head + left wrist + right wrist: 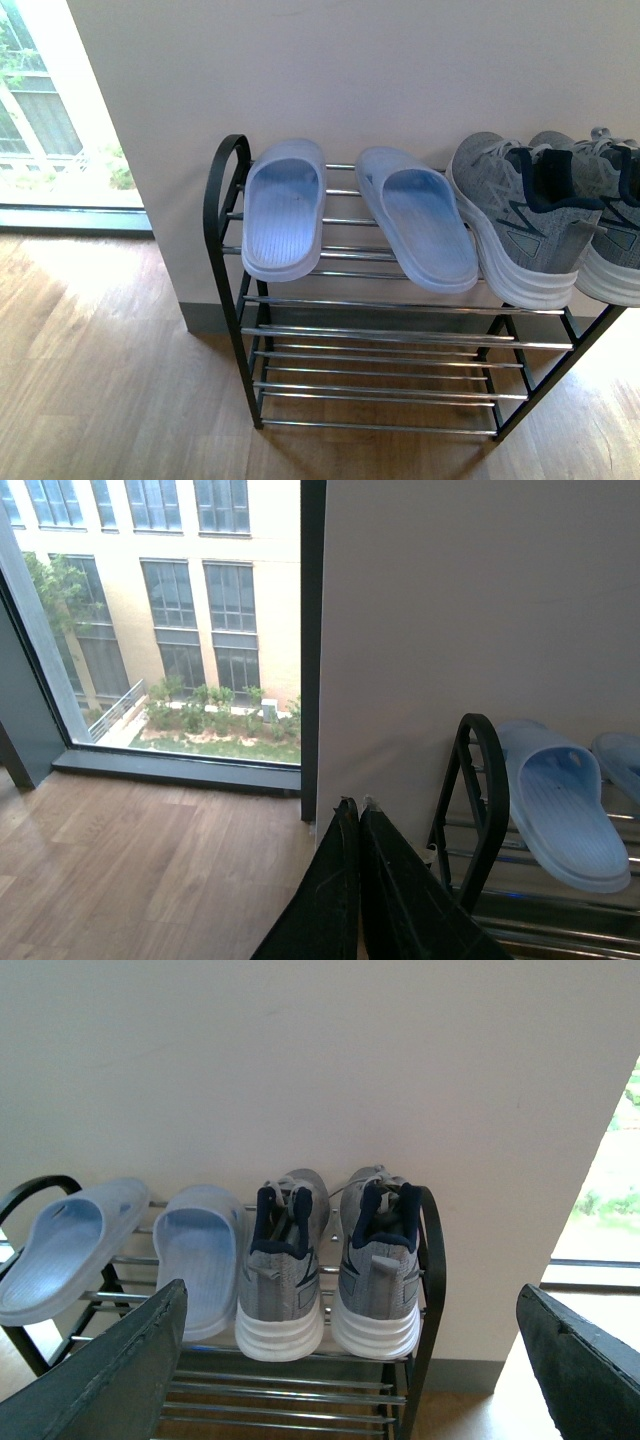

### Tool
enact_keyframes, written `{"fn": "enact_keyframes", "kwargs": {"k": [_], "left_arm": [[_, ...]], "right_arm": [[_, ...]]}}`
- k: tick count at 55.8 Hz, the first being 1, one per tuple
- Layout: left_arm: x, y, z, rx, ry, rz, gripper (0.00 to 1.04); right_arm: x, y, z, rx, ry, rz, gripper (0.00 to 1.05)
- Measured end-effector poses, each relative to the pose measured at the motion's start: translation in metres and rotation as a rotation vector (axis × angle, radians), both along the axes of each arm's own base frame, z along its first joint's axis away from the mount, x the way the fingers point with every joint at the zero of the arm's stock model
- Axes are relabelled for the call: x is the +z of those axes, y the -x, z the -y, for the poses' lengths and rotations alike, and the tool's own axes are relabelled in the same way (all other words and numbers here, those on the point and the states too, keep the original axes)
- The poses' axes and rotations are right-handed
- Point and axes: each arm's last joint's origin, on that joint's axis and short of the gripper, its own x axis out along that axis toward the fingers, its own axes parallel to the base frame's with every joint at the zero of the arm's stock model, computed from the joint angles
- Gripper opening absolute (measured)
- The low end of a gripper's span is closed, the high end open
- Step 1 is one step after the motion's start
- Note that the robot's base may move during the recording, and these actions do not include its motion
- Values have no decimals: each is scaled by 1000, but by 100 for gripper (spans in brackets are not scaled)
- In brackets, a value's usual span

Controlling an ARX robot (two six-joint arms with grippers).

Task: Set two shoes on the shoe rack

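Right wrist view shows my right pincer (pixel 350 1360) spread wide, its two dark fingers (pixel 110 1380) at the far edges of the picture with nothing between them. Straight past that gap stand the two shoes on the top tier of the shoe rack (pixel 428 1260), heels toward me and toes to the wall. The left shoe (pixel 283 1270) and the right shoe (pixel 377 1260) sit side by side, close together, the right one just beside the rack's black arched end. Further along the same tier lie two pale blue slippers (pixel 195 1255), the nearer one right beside the left shoe.

Left wrist view has my left pincer (pixel 358 815) with its two dark fingers pressed together, tips nearly touching, holding nothing. Just beyond it rises the rack's other arched end, with one blue slipper lying on the rods behind it. Past that are a plain wall, a large window (pixel 150 620) and a wooden floor (pixel 130 860).

Front view shows neither arm. The rack stands against the wall on the wooden floor, slippers toward the left of the top tier, the grey shoes at the right, the rods of the lower tiers bare.
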Motion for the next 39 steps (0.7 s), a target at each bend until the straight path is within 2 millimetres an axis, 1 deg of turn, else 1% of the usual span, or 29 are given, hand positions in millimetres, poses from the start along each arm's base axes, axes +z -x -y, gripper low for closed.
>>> {"fn": "enact_keyframes", "kwargs": {"k": [11,39], "left_arm": [[2,7,0,0,0,6,1],[2,18,0,0,0,8,1]], "right_arm": [[0,0,0,0,0,0,96],[0,0,0,0,0,0,96]]}}
